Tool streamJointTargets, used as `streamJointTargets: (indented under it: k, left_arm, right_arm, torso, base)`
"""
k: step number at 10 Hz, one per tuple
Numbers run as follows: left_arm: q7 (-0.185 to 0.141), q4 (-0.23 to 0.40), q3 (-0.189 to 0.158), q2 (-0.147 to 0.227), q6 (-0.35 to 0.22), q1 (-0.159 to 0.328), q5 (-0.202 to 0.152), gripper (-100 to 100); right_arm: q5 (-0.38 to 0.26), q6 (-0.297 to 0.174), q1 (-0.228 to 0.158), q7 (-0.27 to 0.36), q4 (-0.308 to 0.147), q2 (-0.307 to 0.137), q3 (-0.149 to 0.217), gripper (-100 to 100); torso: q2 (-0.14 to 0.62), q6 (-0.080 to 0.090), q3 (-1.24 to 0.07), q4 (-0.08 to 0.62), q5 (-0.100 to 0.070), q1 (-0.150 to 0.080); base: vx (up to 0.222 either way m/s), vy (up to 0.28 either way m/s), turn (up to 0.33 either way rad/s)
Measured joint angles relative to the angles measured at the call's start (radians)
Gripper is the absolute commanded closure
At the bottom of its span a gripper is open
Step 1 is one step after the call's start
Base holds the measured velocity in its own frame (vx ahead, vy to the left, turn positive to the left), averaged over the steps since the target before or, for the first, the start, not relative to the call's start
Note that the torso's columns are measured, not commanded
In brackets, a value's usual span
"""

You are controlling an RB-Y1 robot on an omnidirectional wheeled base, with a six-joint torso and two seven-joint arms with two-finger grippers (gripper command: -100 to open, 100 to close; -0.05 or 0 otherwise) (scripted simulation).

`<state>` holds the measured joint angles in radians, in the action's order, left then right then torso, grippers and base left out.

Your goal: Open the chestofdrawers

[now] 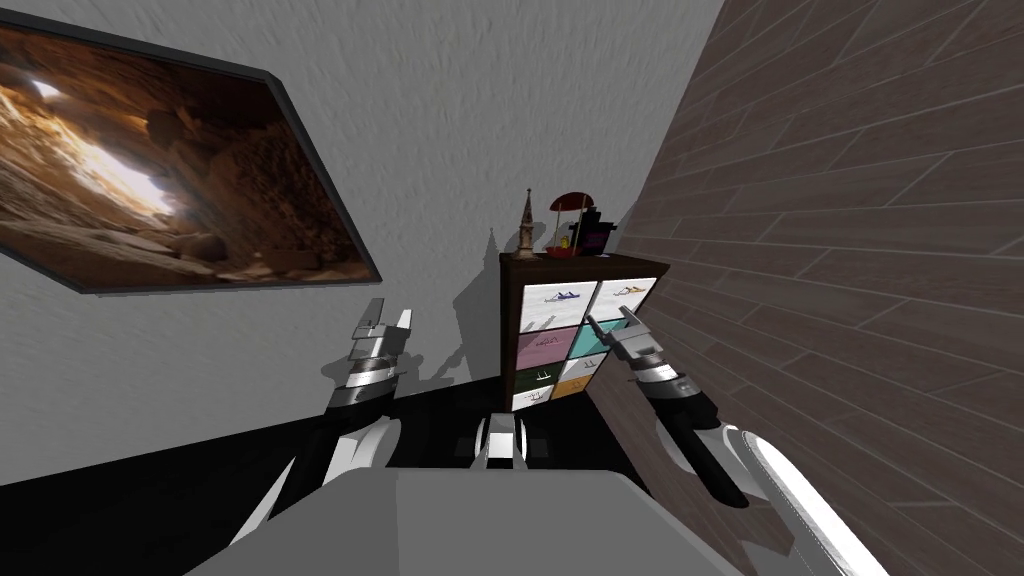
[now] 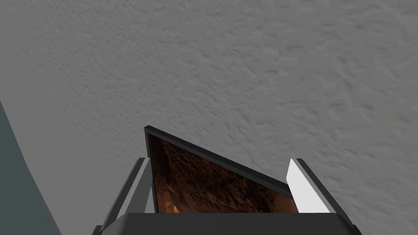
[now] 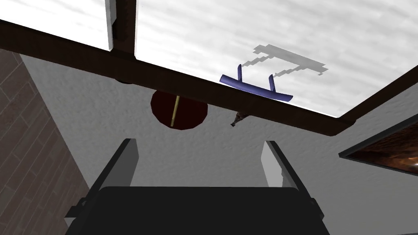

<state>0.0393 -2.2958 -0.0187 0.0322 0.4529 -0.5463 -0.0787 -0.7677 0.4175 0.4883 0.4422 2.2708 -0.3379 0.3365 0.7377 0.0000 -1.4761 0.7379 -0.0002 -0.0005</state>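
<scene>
The chest of drawers has a dark brown frame and two columns of coloured drawer fronts, and stands against the grey wall. My right gripper hangs open just in front of its upper drawers. In the right wrist view the open gripper faces a white top drawer front with a blue bar handle. The handle lies ahead of the fingertips and apart from them, with nothing between the fingers. My left gripper is raised to the left of the chest, open and empty.
On top of the chest stand a small tower figure, a red domed ornament and a dark object. A framed picture hangs on the wall. Brown plank floor spreads beside the chest. A black area lies below the wall.
</scene>
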Motion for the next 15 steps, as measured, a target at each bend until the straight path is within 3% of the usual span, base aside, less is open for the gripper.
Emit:
streamJointTargets:
  k: [15]
  left_arm:
    - [0.000, 0.000, 0.000, 0.000, 0.000, 0.000, 0.000, 0]
  right_arm:
    - [-0.305, 0.000, -0.069, 0.366, -0.098, -0.103, 0.118, -100]
  torso:
    - [0.001, 0.000, 0.000, 0.000, 0.000, 0.000]
  base:
    - [0.001, 0.057, 0.012]
